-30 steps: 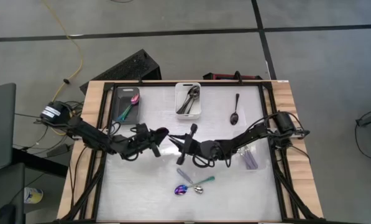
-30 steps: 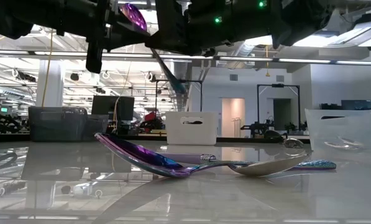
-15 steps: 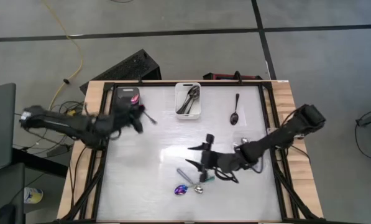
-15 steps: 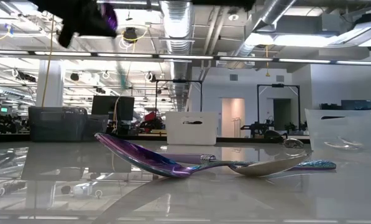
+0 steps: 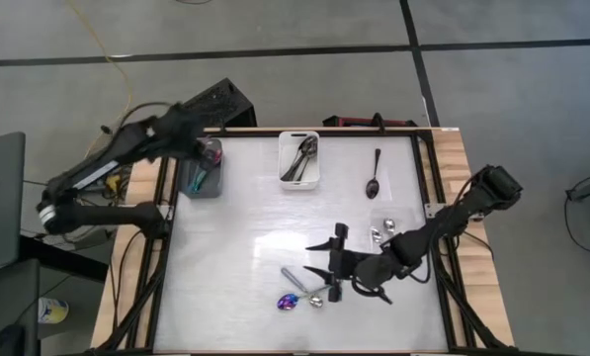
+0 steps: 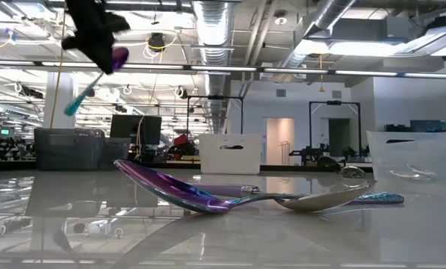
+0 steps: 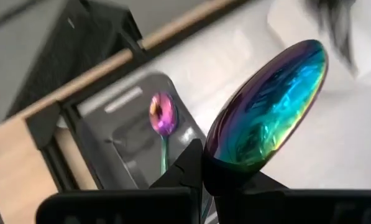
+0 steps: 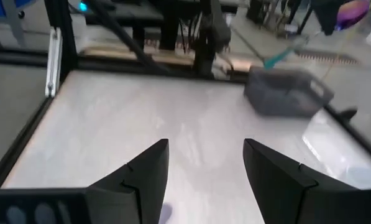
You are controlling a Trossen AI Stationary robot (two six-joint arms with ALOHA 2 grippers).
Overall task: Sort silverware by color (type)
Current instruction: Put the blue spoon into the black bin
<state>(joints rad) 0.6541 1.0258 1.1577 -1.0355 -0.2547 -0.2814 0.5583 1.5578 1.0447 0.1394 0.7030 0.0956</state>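
My left gripper is shut on an iridescent purple spoon with a teal handle. It hangs high above the grey bin at the table's far left. Another purple spoon lies in that bin. My right gripper stands open high above the table, right of centre. It is just to the right of a purple spoon and a silver one, which lie crossed near the front edge. My left gripper pinches the purple spoon between its two fingers at the base of the bowl. The bowl sticks out past the fingertips. The spoon is lifted clear and tilted, its teal handle slanting down below the gripper.
A white bin with dark spoons stands at the far middle. A black spoon lies on the table to its right. A clear bin sits at the right side. The table's middle is bare.
My left gripper has carried the purple spoon from the table's middle up and toward the far left, over the grey bin. My right gripper has drawn away from it toward the near edge, high up near the spoons lying there.
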